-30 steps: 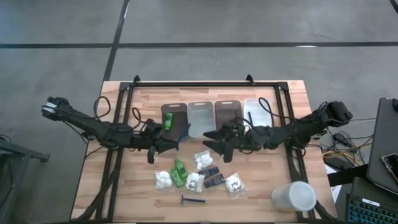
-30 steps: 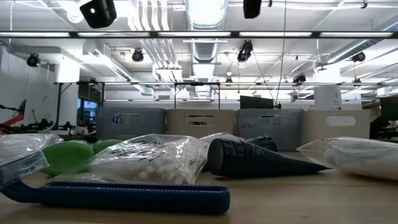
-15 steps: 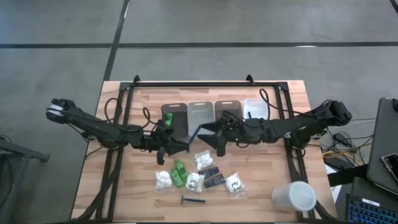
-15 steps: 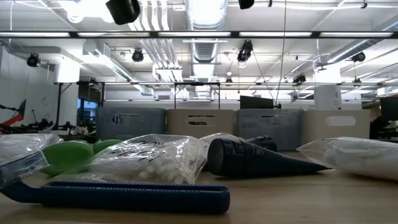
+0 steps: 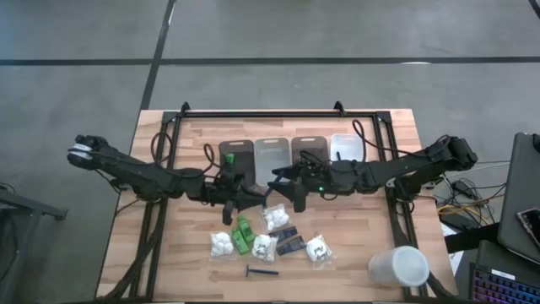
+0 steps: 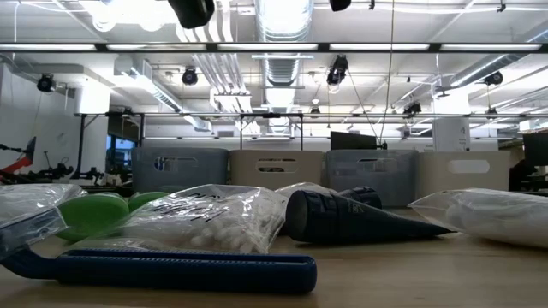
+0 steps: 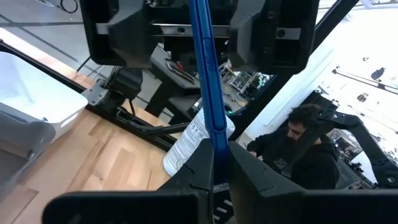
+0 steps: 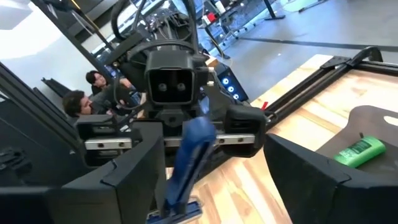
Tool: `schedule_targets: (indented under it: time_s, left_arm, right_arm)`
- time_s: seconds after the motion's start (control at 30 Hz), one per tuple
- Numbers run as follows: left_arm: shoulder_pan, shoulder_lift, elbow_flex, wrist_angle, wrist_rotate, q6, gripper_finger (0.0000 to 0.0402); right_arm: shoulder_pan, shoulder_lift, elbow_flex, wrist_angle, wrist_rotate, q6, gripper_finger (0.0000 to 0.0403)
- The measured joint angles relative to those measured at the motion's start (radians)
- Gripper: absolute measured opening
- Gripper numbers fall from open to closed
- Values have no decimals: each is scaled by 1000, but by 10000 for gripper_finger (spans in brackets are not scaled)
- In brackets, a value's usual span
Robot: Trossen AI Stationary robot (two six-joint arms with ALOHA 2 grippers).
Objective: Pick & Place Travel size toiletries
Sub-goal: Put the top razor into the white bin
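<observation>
A thin blue razor stick (image 7: 208, 93) is up in the air between my two grippers, above the table in front of the bins. My left gripper (image 5: 250, 196) is shut on it. My right gripper (image 5: 277, 184) faces it, open wide, one finger (image 8: 134, 177) on each side of the razor (image 8: 189, 158) without touching. On the table near the front lie green bottles (image 5: 243, 233), clear packets of white puffs (image 5: 274, 217), dark blue tubes (image 5: 288, 240) and a second razor (image 5: 261, 272). One green bottle (image 8: 357, 151) lies in a dark bin. My left gripper pinches the blue razor's handle (image 7: 216, 140) between its two shut fingers. The stick slants off from the fingertips toward the far side and the right gripper, across the fingers rather than along them. It is lifted clear of the table, with its wider head end (image 8: 175, 211) at my left gripper.
Four bins (image 5: 272, 156) stand in a row at the table's far side. A large white cup (image 5: 398, 267) lies at the near right corner. In the low view the second razor (image 6: 171, 269) and a puff packet (image 6: 205, 218) fill the foreground. People sit beyond the table.
My left gripper has carried the razor toward the table's right, closing on the right gripper. My right gripper has shifted a little toward the far edge, so that its open fingers now stand around the razor's free end.
</observation>
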Motion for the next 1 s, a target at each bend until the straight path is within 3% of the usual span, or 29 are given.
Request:
schedule_targets:
  time_s: [0.4, 0.77, 0.9, 1.0]
  left_arm:
    - [3, 1, 0, 4, -4, 3, 28]
    - [13, 1, -1, 5, -20, 21, 28]
    - [15, 1, -1, -3, -22, 30, 42]
    - [15, 1, -1, -8, -46, 16, 65]
  right_arm:
    - [0, 0, 0, 2, 1, 2, 193]
    - [0, 0, 0, 0, 0, -5, 73]
    - [0, -1, 0, 2, -2, -5, 34]
    - [0, -2, -7, -3, 0, -10, 28]
